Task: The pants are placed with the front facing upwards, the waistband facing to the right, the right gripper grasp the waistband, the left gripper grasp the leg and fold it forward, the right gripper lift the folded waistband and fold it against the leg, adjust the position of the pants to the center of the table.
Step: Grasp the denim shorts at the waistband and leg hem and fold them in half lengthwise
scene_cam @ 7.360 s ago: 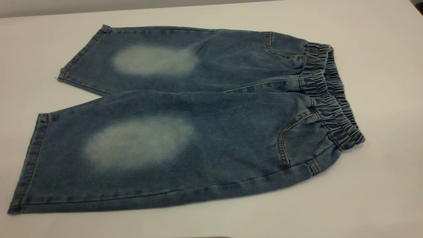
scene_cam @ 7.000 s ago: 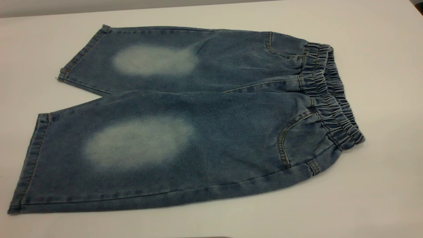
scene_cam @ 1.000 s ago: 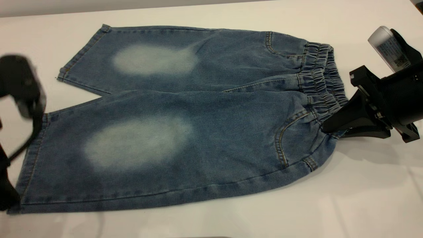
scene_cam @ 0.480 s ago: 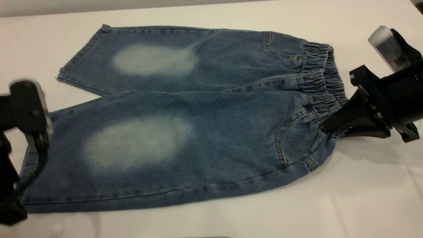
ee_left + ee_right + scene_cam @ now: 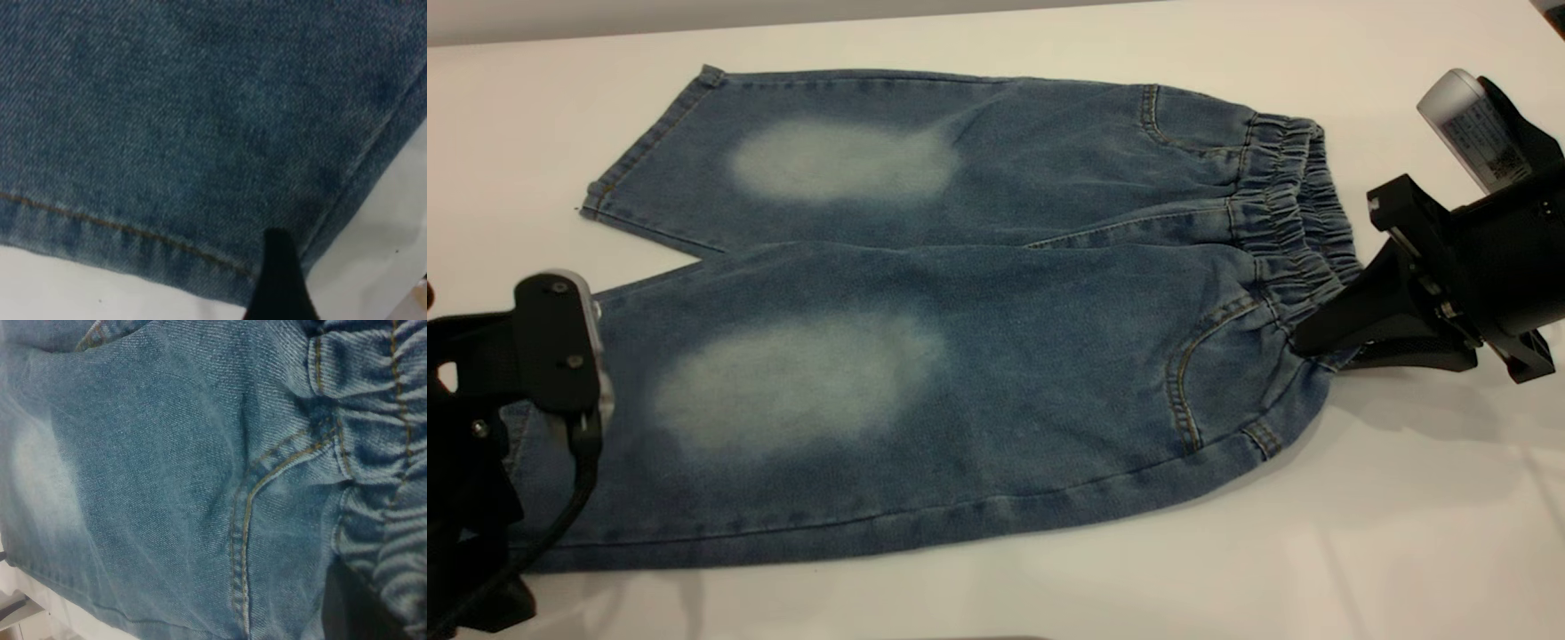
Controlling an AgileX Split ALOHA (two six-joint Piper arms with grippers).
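Though its text is unreadable, a printed label [image 5: 1480, 142] marks the right hand [image 5: 1316, 342].

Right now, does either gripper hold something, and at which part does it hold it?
The right gripper is shut on the pants at the near end of the waistband. The left gripper is at the near leg's hem; no grip can be confirmed.

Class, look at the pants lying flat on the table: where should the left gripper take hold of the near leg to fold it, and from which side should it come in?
Probably at the hem corner of the near leg, coming in from the table's left edge. The pants lie flat, so only an edge lets a finger slip underneath. The left gripper is at that corner, and the right gripper is at the waistband.
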